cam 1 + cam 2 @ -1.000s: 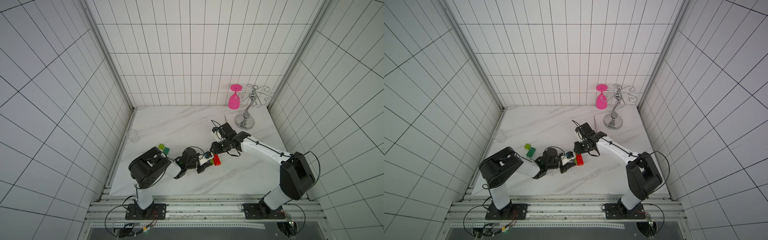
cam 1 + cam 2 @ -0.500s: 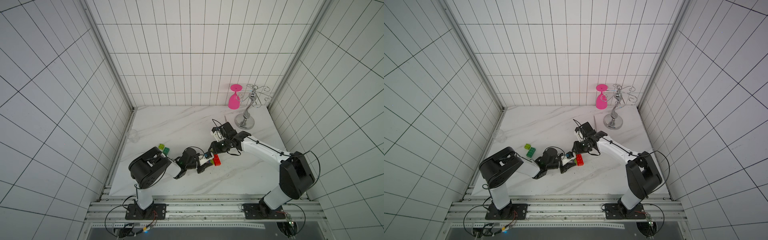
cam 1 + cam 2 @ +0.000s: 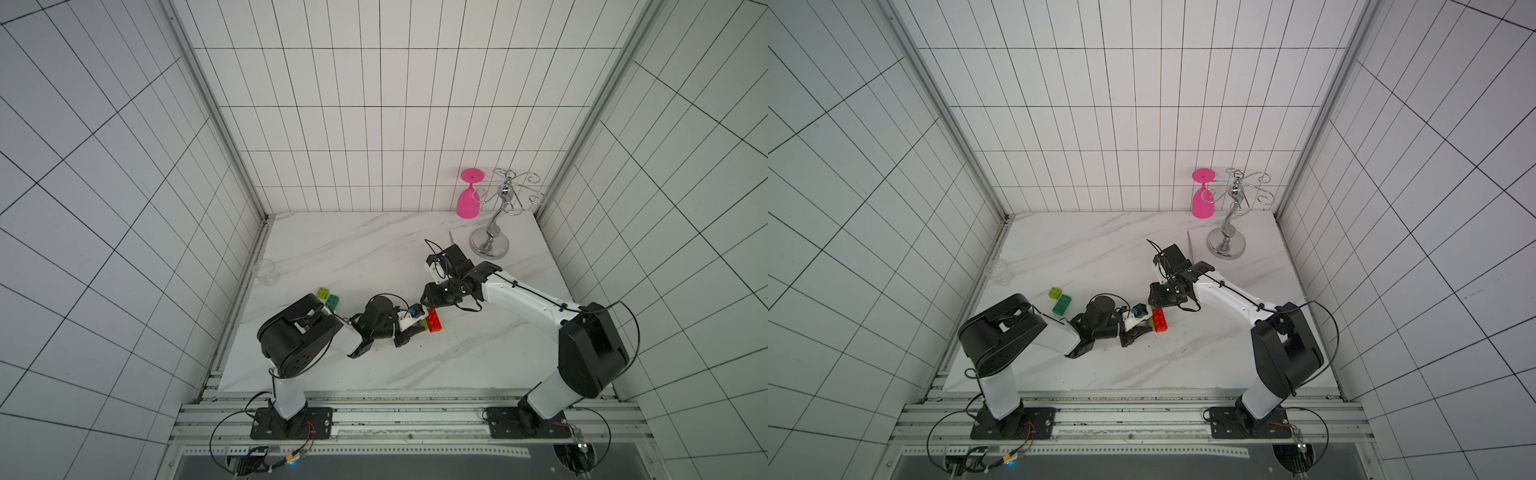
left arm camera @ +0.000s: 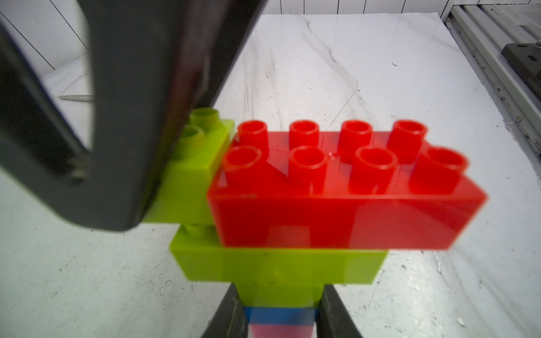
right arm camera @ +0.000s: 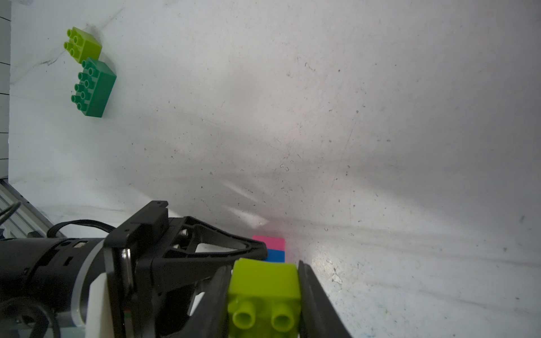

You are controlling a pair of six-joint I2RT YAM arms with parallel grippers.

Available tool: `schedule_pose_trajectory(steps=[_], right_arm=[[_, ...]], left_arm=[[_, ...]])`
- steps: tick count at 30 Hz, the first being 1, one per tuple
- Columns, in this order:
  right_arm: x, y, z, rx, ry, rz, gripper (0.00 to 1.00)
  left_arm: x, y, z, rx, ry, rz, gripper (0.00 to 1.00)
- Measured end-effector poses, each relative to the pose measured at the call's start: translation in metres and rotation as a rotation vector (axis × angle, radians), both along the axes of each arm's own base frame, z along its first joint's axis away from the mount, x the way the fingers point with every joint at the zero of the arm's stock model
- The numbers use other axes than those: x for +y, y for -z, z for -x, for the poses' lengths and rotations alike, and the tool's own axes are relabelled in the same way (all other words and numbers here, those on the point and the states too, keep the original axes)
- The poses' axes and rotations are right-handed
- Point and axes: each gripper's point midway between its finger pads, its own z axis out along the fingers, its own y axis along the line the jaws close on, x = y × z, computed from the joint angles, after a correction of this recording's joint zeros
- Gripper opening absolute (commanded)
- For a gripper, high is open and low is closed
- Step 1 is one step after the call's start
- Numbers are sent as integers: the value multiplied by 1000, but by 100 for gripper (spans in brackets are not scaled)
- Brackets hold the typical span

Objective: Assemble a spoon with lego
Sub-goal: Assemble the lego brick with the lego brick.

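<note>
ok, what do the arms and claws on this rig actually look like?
The left arm and right arm match: white tubular links, bulky black joint housings, black base plates bolted to an aluminium rail. Thin black cables run along the links and loop at the wrists. The left claw and right claw have black, open-framed tapering fingers. No markings are legible.

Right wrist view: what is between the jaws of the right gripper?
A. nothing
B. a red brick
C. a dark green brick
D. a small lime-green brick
D: the right gripper is shut on a small lime-green brick, with two of the brick's studs showing, while the dark green brick lies loose on the table.
</note>
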Motion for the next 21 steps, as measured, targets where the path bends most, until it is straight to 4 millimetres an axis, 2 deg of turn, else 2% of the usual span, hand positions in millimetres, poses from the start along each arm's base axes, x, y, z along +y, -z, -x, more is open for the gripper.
schedule_pose_trajectory(steps=[21], right_arm=[[3,0,2,18,1,-20,20]], left_arm=[[0,1,0,1,0,-4,0]])
